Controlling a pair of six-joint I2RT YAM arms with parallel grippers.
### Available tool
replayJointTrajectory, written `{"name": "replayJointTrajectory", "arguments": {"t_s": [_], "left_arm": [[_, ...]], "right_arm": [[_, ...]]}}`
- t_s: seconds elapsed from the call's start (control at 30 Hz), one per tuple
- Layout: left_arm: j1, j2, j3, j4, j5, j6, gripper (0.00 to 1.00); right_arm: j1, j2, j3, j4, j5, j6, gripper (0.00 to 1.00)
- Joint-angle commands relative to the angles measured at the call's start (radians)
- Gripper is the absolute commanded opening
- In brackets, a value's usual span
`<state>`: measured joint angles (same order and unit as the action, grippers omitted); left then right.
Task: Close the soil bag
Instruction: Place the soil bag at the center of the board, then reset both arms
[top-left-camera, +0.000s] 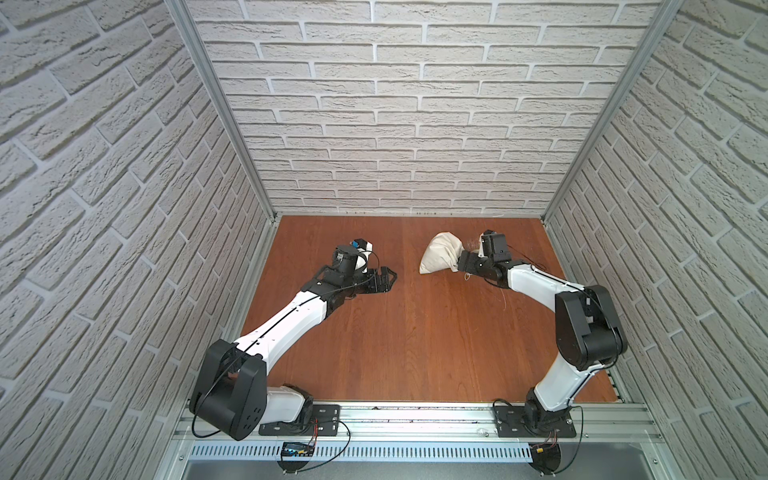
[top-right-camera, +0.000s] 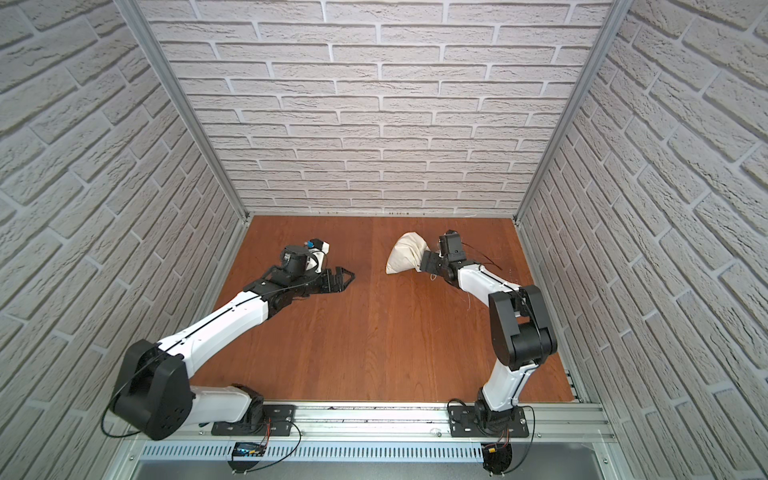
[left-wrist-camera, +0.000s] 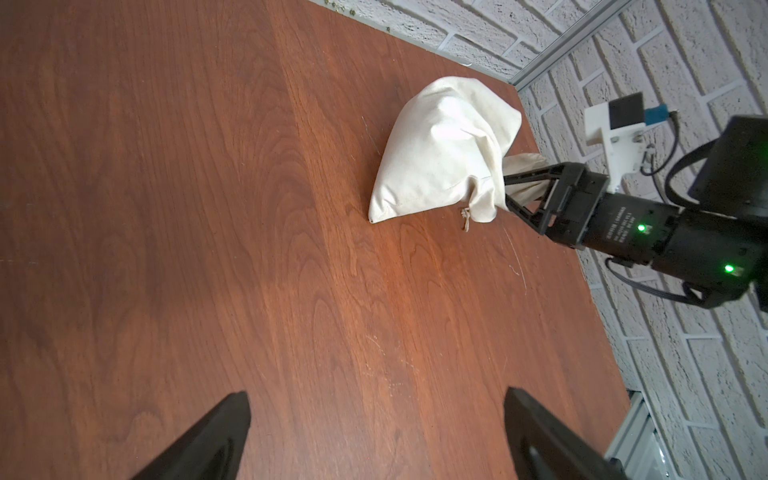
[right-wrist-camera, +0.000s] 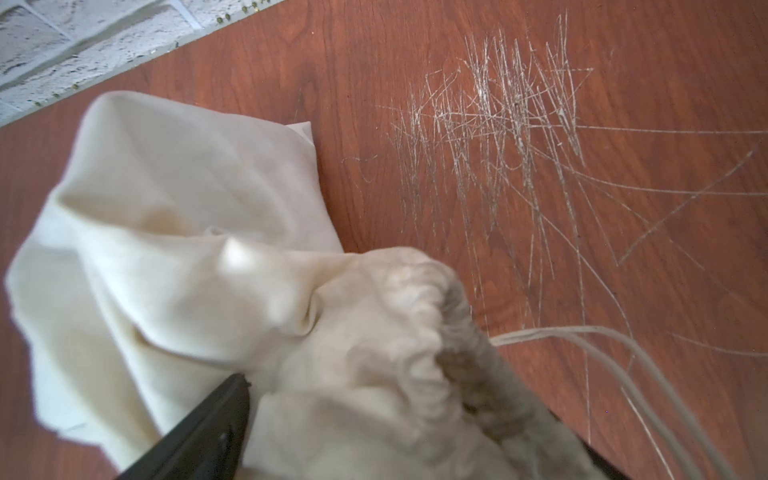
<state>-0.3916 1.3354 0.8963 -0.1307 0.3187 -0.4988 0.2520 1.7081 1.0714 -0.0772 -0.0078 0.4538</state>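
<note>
The soil bag (left-wrist-camera: 436, 166) is judged nearly closed, its neck gathered. The right gripper (left-wrist-camera: 506, 191) is spread around that neck; the left gripper (left-wrist-camera: 376, 392) is held open, well apart.

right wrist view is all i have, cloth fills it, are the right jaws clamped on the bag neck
observer: Looks not. The left wrist view shows the right gripper spread wide, with the neck of the soil bag between its fingers.
operator: where's the left arm
observer: The left gripper is open, apart from the bag, over bare table.
operator: any cord i can't see
observer: A knotted cord end lies on the table beside the bag.
</note>
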Motion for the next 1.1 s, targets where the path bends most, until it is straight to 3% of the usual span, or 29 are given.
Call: {"name": "replayJointTrajectory", "arguments": {"t_s": [0.0, 0.23, 0.43, 0.53, 0.83, 1.07], "left_arm": [[-0.004, -0.032, -0.018, 0.041, -0.014, -0.004, 0.98], [-0.003, -0.058, -0.022, 0.029, -0.033, 0.001, 0.98], [0.002, -0.097, -0.03, 0.013, -0.056, 0.008, 0.98], [0.006, -0.116, -0.034, 0.009, -0.065, 0.008, 0.98], [0.029, -0.144, -0.034, -0.016, -0.122, 0.005, 0.98], [0.094, -0.183, -0.037, -0.055, -0.302, -0.03, 0.98]], "right_arm": [[0.009, -0.103, -0.024, -0.036, -0.028, 0.019, 0.94], [0.007, -0.238, -0.057, -0.102, -0.099, 0.026, 0.95], [0.005, -0.3, -0.055, -0.115, -0.278, 0.026, 0.94], [0.006, -0.346, -0.081, -0.036, -0.392, 0.003, 0.94], [0.002, -0.444, -0.126, -0.012, -0.255, -0.36, 0.95], [-0.054, -0.47, -0.155, 0.096, -0.197, -0.368, 0.97]]}}
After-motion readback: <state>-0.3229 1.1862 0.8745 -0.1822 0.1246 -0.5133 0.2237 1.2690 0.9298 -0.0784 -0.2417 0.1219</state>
